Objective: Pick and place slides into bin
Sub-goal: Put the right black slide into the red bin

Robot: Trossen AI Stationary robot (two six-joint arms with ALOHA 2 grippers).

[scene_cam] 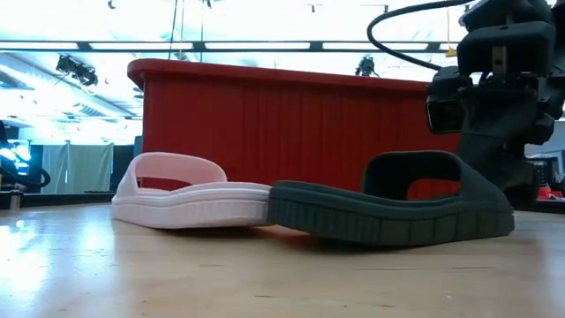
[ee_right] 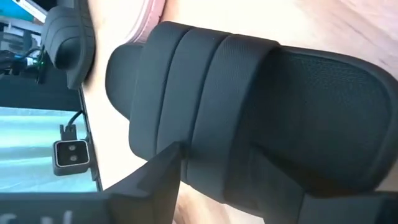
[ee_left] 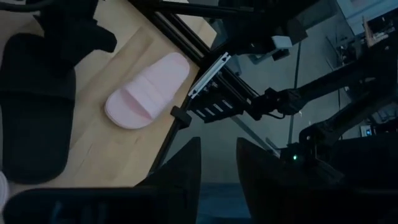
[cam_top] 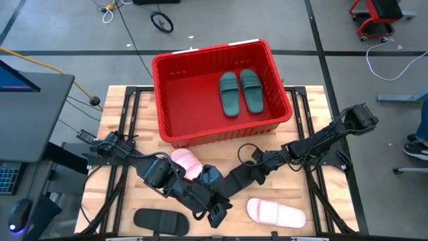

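You look straight down on a wooden table (cam_top: 107, 127). At its far side sits a red bin (cam_top: 167, 87) holding two dark green slides (cam_top: 241, 91) side by side. Both dark arms reach toward the near middle, their grippers meeting around (cam_top: 212, 201). One pale pink slide (cam_top: 186, 163) lies partly under the left arm, another pink slide (cam_top: 277, 213) near right, a black slide (cam_top: 160, 221) near left.

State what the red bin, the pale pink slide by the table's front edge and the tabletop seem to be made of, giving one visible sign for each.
Bin: looks like moulded plastic, a uniform slightly glossy red with ribbed walls.
Pale pink slide: probably soft rubber or foam, a matt one-piece body.
Tabletop: seems to be light wood, with plank seams and grain.
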